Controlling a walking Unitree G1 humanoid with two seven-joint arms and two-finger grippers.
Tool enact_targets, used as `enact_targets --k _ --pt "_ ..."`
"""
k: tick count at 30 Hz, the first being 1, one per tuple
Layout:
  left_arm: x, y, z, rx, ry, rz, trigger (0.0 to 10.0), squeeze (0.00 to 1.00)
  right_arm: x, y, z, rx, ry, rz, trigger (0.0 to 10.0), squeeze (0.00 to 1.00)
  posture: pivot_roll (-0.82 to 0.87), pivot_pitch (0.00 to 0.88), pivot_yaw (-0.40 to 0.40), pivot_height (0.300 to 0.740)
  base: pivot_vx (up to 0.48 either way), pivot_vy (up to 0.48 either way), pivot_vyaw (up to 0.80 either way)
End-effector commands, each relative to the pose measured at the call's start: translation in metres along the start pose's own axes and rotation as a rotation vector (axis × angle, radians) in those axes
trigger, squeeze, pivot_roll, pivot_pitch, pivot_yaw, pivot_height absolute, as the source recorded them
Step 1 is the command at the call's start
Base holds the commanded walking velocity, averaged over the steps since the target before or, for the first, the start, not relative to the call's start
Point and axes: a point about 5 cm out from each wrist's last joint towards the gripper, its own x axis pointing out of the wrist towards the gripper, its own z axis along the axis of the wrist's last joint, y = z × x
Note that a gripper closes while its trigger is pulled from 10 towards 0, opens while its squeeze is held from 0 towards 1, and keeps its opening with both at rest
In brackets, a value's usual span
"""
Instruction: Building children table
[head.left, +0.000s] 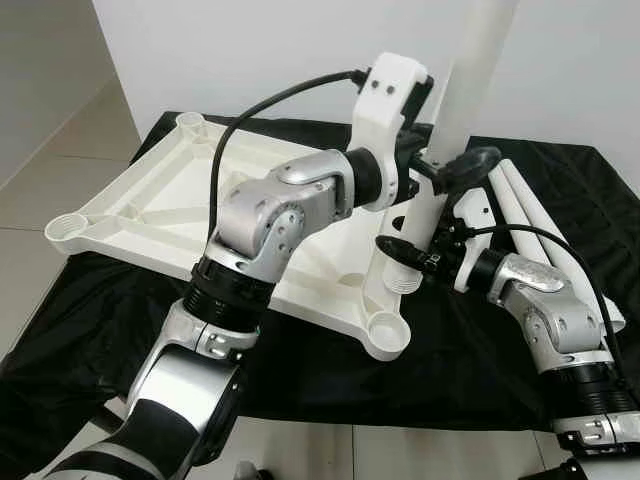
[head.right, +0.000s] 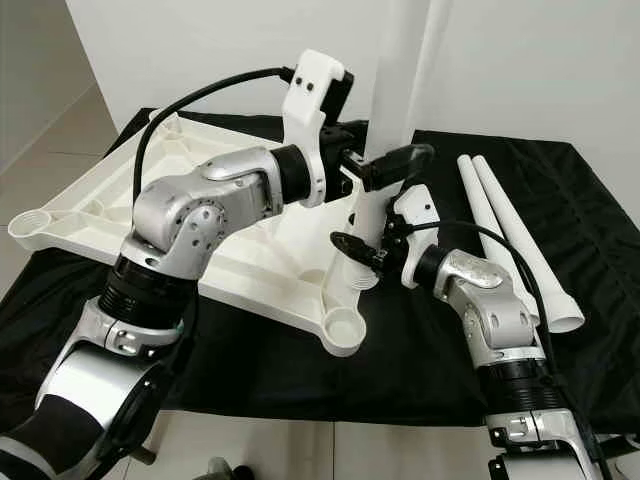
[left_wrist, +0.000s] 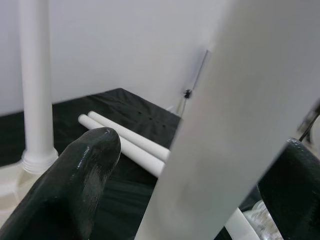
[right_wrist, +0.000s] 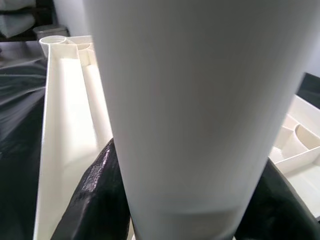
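Leg (head.right: 395, 90): white tube, upright between both grippers, its foot in the air near a socket of the upturned tabletop (head.left: 150, 195).
Left gripper (head.right: 385, 165): open around the leg, above the right gripper.
Right gripper (head.right: 362, 252): pinching the leg near its threaded foot.
Handling: probably light, stiff, slick plastic; grip low.
Spare legs (head.right: 510, 235): beyond the right gripper, on black cloth (head.right: 250, 370).

I see a plain white wall (head.left: 250, 50) behind, pale glossy floor tiles (head.left: 60, 170) on the left, and a black cloth-covered tabletop (head.right: 300, 370) under soft, even light.
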Motion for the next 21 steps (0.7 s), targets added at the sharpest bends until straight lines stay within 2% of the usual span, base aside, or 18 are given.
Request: enact_targets --k 1,4,6,10,12,13,17,20,21 --pt "0.002 0.001 0.003 -0.024 0.002 0.018 10.0 0.00 -0.002 -0.002 0.000 0.004 -0.019 -0.023 10.0 0.00 -0.08 0.096 0.007 0.740 0.000 0.000 0.00" --pt "-0.002 0.010 0.002 -0.096 -0.014 0.059 10.0 0.00 -0.001 -0.004 -0.001 0.017 -0.032 -0.057 10.0 0.00 -0.08 0.097 0.013 0.740 0.000 0.000 0.00" --pt "-0.004 0.012 0.002 -0.115 -0.021 0.060 10.0 0.00 -0.001 -0.004 -0.001 0.020 -0.033 -0.070 10.0 0.00 -0.08 0.097 0.013 0.740 0.000 0.000 0.00" --pt "-0.011 0.016 0.003 -0.215 -0.064 0.077 10.0 0.00 -0.002 -0.012 -0.001 0.057 -0.063 -0.151 10.0 0.00 -0.07 0.094 0.014 0.740 0.000 0.000 0.00" --pt "-0.013 0.019 0.003 -0.227 -0.069 0.091 10.0 0.00 -0.003 -0.013 -0.001 0.061 -0.069 -0.160 10.0 0.00 -0.07 0.094 0.014 0.740 0.000 0.000 0.00" --pt "-0.019 0.025 0.003 -0.262 -0.094 0.124 10.0 0.00 -0.003 -0.015 -0.001 0.070 -0.086 -0.197 10.0 0.00 -0.07 0.094 0.014 0.740 0.000 0.000 0.00" --pt "-0.025 0.029 0.005 -0.304 -0.121 0.135 10.0 0.00 -0.004 -0.018 -0.001 0.082 -0.091 -0.232 10.0 0.00 -0.07 0.093 0.014 0.740 0.000 0.000 0.00" --pt "-0.038 0.035 0.008 -0.326 -0.156 0.159 10.0 0.00 -0.005 -0.024 -0.002 0.111 -0.109 -0.313 10.0 0.00 -0.07 0.090 0.011 0.740 0.000 0.000 0.00" --pt "-0.038 0.035 0.008 -0.326 -0.156 0.159 10.0 0.00 -0.005 -0.024 -0.002 0.111 -0.109 -0.313 10.0 0.00 -0.07 0.090 0.011 0.740 0.000 0.000 0.00"
